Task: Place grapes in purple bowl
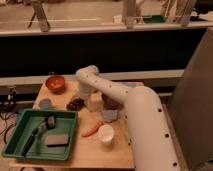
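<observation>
Left to right: green tray (50,112), near left. Grapes (75,103) lie on the table (85,150), not yet lifted. The gripper (89,103) is low, just right of them, jaws spread, empty as far as I can see. The purple bowl (113,102), right of the gripper, has no grapes. I judge grasp and transfer remain.

cam: single view | from: high, behind arm (142,117) | faces: down-forward over desk (95,152) | range: middling, whole desk seen | claw (86,101): mid-frame, low over desk

Wooden table (90,152): green tray (15,135), grapes (76,103), cup (105,134)
</observation>
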`<state>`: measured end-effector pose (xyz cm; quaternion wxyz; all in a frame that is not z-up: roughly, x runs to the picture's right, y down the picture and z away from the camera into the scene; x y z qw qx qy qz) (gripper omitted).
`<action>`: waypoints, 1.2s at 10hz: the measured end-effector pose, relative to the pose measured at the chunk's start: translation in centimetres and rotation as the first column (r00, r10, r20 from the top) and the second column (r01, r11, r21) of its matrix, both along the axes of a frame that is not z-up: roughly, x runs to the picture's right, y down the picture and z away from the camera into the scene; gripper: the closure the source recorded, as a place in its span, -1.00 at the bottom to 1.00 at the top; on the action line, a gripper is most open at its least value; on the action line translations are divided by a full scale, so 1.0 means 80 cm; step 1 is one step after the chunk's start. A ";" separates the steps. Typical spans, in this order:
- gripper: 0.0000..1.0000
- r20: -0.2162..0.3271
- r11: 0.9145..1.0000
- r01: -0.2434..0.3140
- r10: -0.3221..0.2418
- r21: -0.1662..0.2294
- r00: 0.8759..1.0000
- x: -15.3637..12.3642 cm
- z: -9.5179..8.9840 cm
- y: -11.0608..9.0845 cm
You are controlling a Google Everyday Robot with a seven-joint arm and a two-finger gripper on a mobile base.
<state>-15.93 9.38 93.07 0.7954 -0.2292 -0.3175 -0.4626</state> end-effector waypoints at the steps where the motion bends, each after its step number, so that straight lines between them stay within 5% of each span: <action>1: -0.57 0.000 1.000 0.000 0.000 -0.001 1.000 0.000 0.000 0.000; 8: 0.75 0.042 0.999 0.041 -0.040 -0.018 0.998 -0.003 0.007 0.011; 12: 0.85 0.060 0.998 0.062 -0.064 0.028 0.996 -0.001 -0.020 -0.010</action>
